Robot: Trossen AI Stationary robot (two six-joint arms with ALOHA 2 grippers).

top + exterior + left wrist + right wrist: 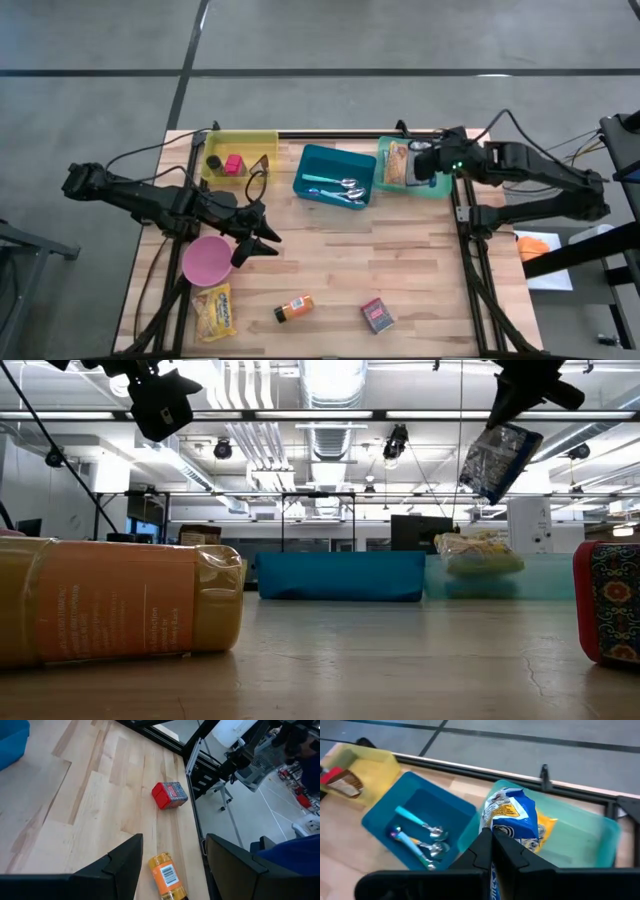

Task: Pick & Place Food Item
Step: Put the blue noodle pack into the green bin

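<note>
On your wooden table (330, 260), the right tool (492, 837) hangs above the green bin (600, 845), its fingers clamped tight on a blue snack bag (512, 817). Your left tool (262, 238) waits half open and empty beside the pink bowl (205, 260), an orange bottle (167, 877) lying below it.

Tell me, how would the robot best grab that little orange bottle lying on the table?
Probably from straight above, fingers closing across the middle of the orange bottle. It lies on its side on bare wood, clear of the red box and snack bag, so its round sides are free.
</note>
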